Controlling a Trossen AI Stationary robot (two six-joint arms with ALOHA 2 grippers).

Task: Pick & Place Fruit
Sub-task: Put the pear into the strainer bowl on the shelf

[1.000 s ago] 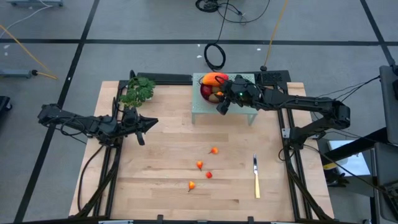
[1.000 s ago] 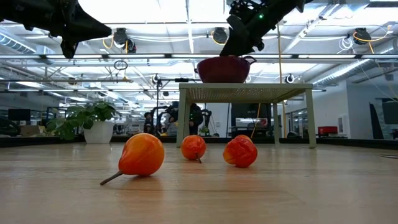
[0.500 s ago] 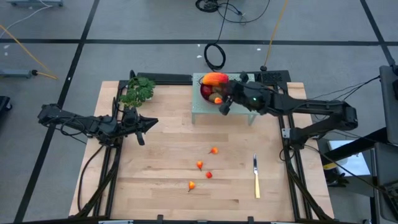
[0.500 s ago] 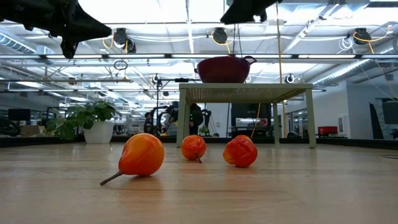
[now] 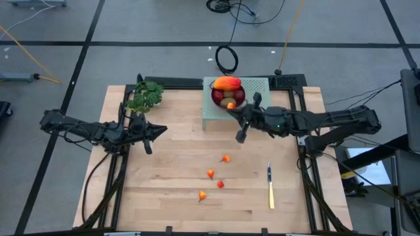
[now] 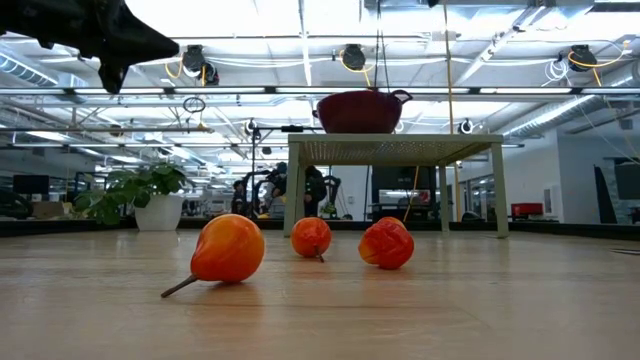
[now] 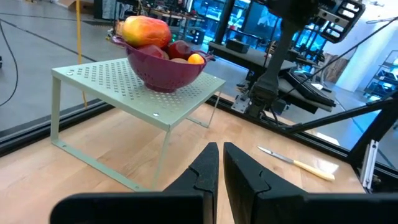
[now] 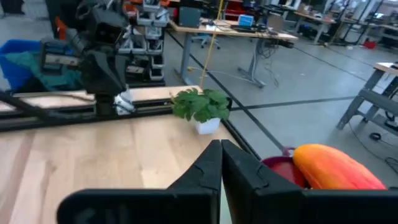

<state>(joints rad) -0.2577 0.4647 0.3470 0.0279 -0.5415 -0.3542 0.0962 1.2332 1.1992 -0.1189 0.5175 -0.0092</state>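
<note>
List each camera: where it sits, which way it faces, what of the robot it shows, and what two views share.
High view: overhead, facing straight down; both arms, left end effector and right end effector shut, over the table.
Low view: at tabletop height, facing level across; small fruit close, left arm at top.
Left wrist view: on the left arm, facing the rack; own fingers shut.
Right wrist view: on the right arm, facing the plant; own fingers.
Shared: the bowl shows in all views.
</note>
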